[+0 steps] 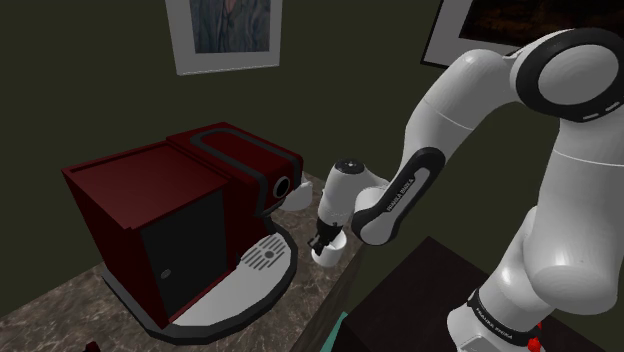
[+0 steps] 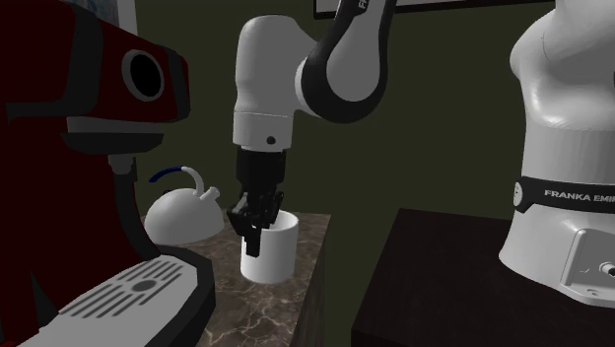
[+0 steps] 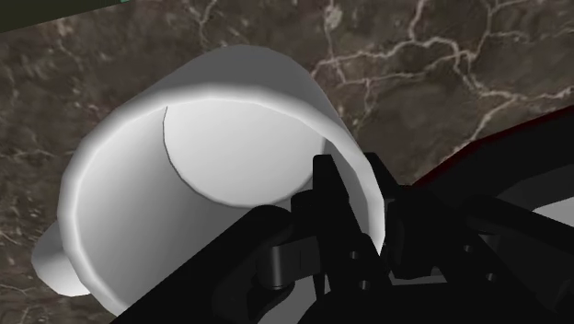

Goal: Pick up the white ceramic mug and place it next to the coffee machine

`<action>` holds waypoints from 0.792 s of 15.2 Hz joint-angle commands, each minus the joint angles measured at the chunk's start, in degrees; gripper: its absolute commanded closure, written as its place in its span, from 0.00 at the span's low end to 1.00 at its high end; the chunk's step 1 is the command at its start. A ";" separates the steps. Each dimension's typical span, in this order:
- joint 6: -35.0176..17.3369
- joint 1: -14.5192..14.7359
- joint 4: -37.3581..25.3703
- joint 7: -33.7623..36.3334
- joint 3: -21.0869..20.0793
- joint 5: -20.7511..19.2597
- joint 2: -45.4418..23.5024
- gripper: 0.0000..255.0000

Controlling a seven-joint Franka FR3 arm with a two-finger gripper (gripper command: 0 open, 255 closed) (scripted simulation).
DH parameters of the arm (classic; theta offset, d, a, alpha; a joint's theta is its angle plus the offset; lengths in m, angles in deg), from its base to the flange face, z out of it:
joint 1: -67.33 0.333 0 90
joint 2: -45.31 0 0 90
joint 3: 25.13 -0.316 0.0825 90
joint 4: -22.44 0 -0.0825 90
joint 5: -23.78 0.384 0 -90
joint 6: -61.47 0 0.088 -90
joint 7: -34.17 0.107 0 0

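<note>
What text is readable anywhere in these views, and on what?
"FRANKA EMI", cut off at the picture's edge: on the black band round the white robot arm's base.
Small white lettering on the arm's dark forearm band: too small to read.
No text on the dark red coffee machine, the white cylindrical mug or the framed picture.

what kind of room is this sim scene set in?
Probably a home kitchen or a coffee corner. A red coffee machine stands on a dark marbled counter, with a white kettle and a white mug beside it. Framed pictures hang on the dark wall.
</note>
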 commanded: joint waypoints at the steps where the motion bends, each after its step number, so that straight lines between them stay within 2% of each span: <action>1: -0.36 0.31 -0.09 0.39 0.29 -0.36 -0.39 1.00; 7: -0.35 0.31 -0.09 0.39 0.29 -0.36 -0.39 1.00; 8: -0.36 0.31 -0.09 0.39 0.29 -0.36 -0.39 0.00; 12: -0.36 0.32 -0.09 0.39 0.30 -0.37 -0.40 0.00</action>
